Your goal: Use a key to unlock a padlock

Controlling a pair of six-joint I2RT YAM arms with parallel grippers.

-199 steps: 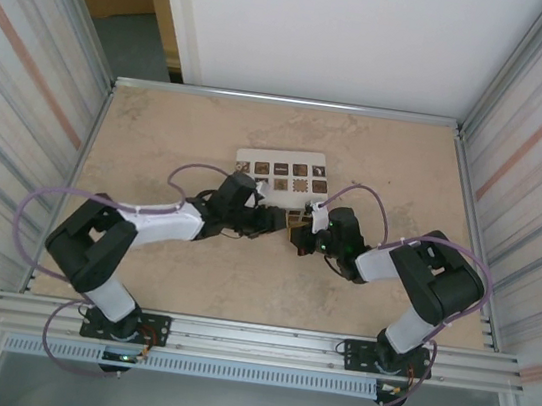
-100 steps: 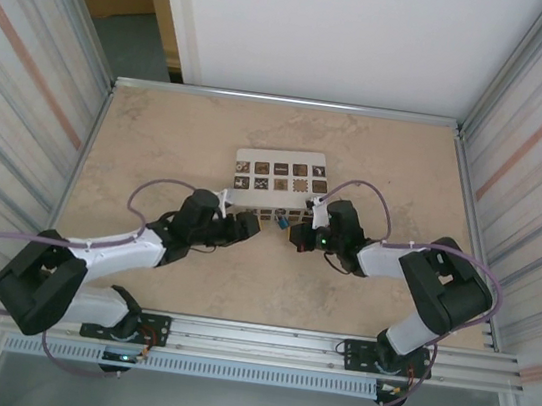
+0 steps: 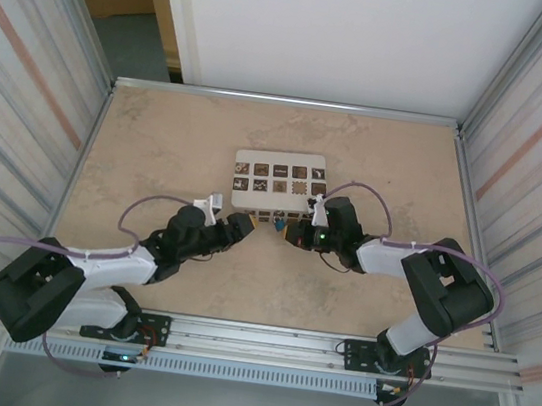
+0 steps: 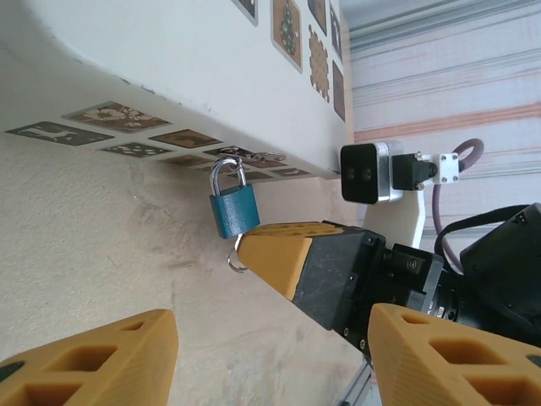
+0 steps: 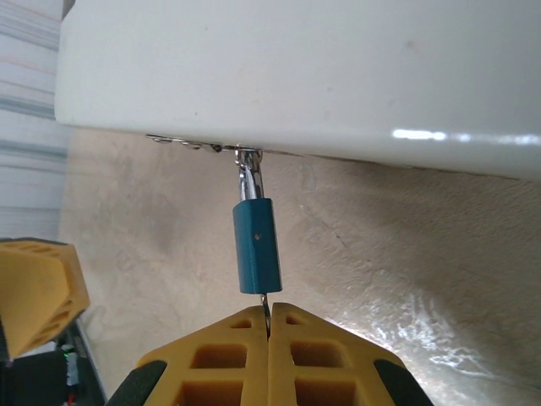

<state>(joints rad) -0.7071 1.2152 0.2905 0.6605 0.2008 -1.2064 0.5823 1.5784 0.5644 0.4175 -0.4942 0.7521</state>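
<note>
Right wrist: key [image 5: 265,305] at padlock [image 5: 256,245] base.

The left arm [image 3: 121,265] and right arm [image 3: 384,259] have black joints and white link shells, each trailing a looping lilac cable [image 3: 359,184]. The left gripper [image 3: 241,225] and right gripper [image 3: 293,234] carry blocky orange-yellow fingers [image 4: 279,254] with square cut-out pockets. A green light [image 3: 319,237] glows at three o'clock of the right gripper.

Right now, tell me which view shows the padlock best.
Left wrist: the padlock faces it broadside, blue body and shackle clear, hooked to the box. Right wrist sees it edge-on, just beyond the right gripper, shut on the key. Top external shows barely a speck.
</note>
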